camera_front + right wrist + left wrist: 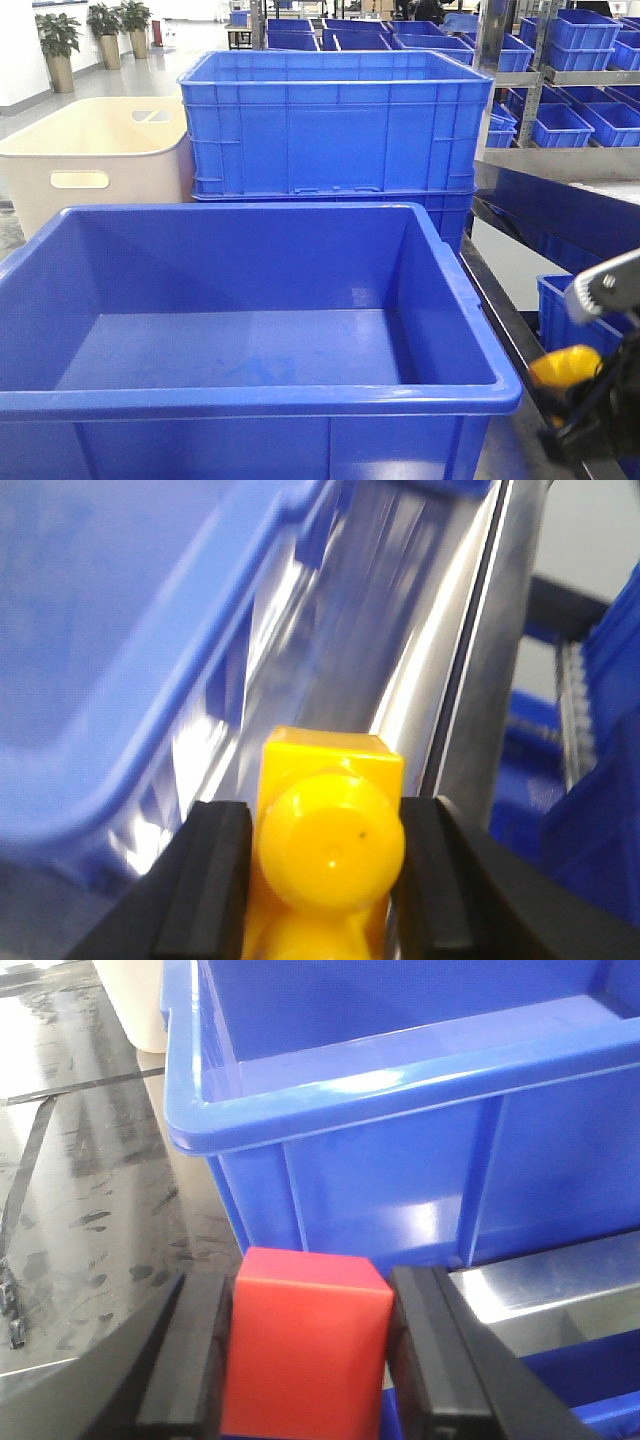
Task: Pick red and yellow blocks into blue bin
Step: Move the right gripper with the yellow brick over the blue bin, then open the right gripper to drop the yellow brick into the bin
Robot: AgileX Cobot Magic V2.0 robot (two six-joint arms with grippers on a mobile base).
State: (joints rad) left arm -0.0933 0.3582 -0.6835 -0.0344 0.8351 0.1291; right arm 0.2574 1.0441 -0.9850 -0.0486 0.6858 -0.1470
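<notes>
Left wrist: left end effector [305,1360] pinches plain red cube [305,1345] | right end effector [325,880] pinches studded yellow brick [330,830]

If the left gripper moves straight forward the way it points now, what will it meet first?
Probably the outer wall of the blue bin, below its rim. The left gripper holds the red cube facing that wall, though depth is unclear.

Behind the front tub there's a ribbed blue crate [335,125] stacked on another one, dead centre of the front view. To its left, touching or nearly so, sits a cream tub [95,160] with handle slots. Upper left corner has three potted plants [58,45] lined up along a white wall. Right side is metal shelving [560,75] loaded with small blue bins [560,125]. In the left wrist view the upper left shows a scuffed shiny floor [90,1180].
</notes>
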